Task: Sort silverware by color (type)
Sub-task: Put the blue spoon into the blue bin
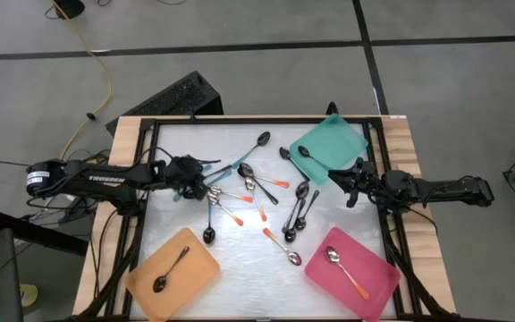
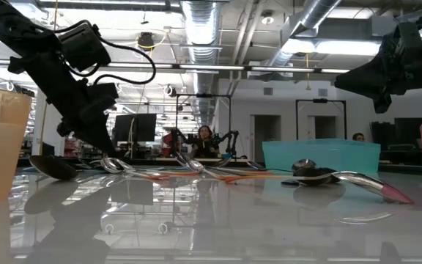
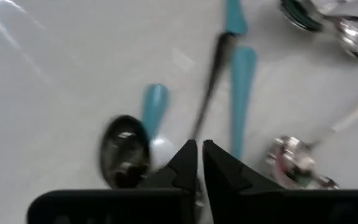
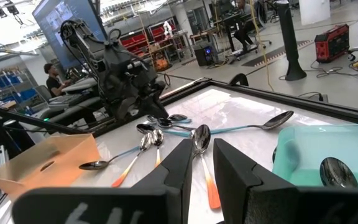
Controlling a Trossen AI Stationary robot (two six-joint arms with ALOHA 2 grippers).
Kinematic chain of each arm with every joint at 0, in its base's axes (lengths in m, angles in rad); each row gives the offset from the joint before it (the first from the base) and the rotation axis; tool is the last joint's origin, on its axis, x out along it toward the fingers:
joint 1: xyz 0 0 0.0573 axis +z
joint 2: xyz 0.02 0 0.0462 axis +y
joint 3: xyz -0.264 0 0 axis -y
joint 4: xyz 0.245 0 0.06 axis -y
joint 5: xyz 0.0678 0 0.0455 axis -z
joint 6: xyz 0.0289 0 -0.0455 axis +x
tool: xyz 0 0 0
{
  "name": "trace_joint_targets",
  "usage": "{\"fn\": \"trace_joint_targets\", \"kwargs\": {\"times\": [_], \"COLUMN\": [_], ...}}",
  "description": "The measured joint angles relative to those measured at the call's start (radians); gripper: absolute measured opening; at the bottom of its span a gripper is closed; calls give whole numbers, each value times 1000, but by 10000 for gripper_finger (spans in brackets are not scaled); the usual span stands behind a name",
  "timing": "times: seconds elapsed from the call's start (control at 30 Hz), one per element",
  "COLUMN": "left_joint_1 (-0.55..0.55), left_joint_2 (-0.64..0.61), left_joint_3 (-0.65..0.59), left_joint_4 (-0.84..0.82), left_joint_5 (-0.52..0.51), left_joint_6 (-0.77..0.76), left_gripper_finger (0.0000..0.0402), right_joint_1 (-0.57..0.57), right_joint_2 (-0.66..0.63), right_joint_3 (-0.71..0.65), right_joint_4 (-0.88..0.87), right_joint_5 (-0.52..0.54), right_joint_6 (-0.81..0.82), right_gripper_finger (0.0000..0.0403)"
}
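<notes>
Left end effector (image 3: 200,163), fingers nearly shut and empty above a thin dark spoon handle (image 3: 209,93), sits low over the pile of shiny metal spoons (image 1: 249,192) mid-counter (image 1: 177,148). Risk: a pinch on so thin a handle may slip, or drag neighbouring teal-handled spoons (image 3: 241,93).

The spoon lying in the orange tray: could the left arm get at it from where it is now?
Probably yes. The spoon lies alone in the orange tray on the left arm's side, nothing over it. But the left gripper is down among the teal-handled spoons, fingers nearly shut, so it must lift first.
</notes>
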Motion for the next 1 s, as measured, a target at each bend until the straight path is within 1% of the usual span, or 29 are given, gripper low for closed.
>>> {"fn": "trace_joint_targets", "kwargs": {"times": [0.1, 0.27, 0.33, 0.47, 0.5, 0.57, 0.77, 1.0], "left_joint_1": [-13, -43, -58, -76, -79, -82, -99, -99], "left_joint_2": [0, 2, 2, 2, 2, 2, 2, 2], "left_joint_3": [0, 1, 1, 1, 1, 1, -15, -62], "left_joint_4": [14, 51, 36, -3, -12, -34, -66, -59], "left_joint_5": [76, 172, 163, 58, 43, 48, 69, 67], "left_joint_6": [62, 149, 169, 152, 152, 162, 200, 155], "left_gripper_finger": [44, 110, 137, 176, 181, 186, 179, 179], "right_joint_1": [0, 0, 0, 0, 0, 0, 0, 0], "right_joint_2": [0, 0, 0, 0, 0, 0, 0, 0], "right_joint_3": [0, 0, 0, 0, 0, 0, 0, 0], "right_joint_4": [0, 0, 0, 0, 0, 0, 0, 0], "right_joint_5": [0, 0, 1, 1, 1, 1, 2, 2], "right_joint_6": [-12, -16, -16, -16, -16, -15, -11, -11], "right_gripper_finger": [81, 81, 81, 81, 81, 81, 81, 81]}}
